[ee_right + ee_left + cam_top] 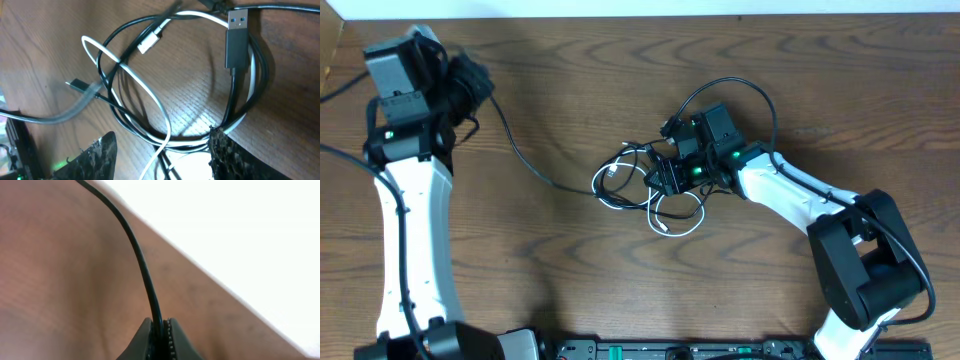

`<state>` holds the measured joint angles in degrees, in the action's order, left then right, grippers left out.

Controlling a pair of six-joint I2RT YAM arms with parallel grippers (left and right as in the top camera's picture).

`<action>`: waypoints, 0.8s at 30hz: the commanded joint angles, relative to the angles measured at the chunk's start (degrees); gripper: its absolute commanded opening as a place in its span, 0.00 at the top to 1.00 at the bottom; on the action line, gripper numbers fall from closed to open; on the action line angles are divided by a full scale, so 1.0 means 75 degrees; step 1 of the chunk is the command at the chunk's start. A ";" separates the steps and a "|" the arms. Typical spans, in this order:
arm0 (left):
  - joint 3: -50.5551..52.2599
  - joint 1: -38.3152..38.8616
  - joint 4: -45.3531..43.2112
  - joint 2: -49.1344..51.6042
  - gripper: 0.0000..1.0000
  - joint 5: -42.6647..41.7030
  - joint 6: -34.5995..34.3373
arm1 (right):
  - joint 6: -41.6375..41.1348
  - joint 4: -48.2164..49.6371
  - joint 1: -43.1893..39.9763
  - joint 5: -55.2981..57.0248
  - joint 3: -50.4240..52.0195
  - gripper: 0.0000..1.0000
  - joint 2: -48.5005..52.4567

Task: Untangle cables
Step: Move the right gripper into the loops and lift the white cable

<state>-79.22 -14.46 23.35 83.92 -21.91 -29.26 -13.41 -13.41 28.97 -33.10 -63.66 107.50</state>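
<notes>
The black cable (pixel 525 158) and the white cable (pixel 678 222) lie tangled in loops at the table's middle. My left gripper (pixel 468 85) is at the far left, shut on the black cable (pixel 142 265), which runs in a slack curve from the jaws (pixel 161 332) toward the tangle. My right gripper (pixel 666 176) hangs open just over the tangle. In the right wrist view its fingers (pixel 162 157) straddle crossed strands of the black cable (pixel 112 107) and the white cable (pixel 150 97). A black USB plug (pixel 236 40) and a white plug (pixel 149 42) lie in the loops.
The wooden table (pixel 570 280) has its far edge (pixel 620 18) close behind the left gripper. The right arm's own thicker black wire (pixel 760 95) arcs over its wrist. A black rail (pixel 670 350) runs along the near edge.
</notes>
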 commanded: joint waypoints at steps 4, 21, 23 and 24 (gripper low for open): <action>-0.0204 -0.0358 -0.0784 -0.0562 0.93 0.0050 -0.1037 | 0.0175 0.0458 0.0090 -0.0478 -0.0067 0.43 0.0501; -0.0204 -0.0396 0.2795 0.0187 0.92 0.2527 -0.0793 | -0.0525 0.1903 0.0408 -0.0545 -0.0070 0.90 0.1093; -0.0204 -0.0396 0.3232 0.0198 0.89 0.2527 -0.0606 | -0.0571 0.1935 0.0408 -0.0557 -0.0070 0.99 0.1093; -0.0201 -0.0391 0.3450 0.0198 0.87 0.2527 -0.0507 | -0.0737 0.1929 0.0399 -0.0580 -0.0070 0.99 0.1067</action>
<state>-80.18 -17.26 47.16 85.12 -4.27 -35.42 -16.60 0.95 31.83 -36.60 -63.66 115.85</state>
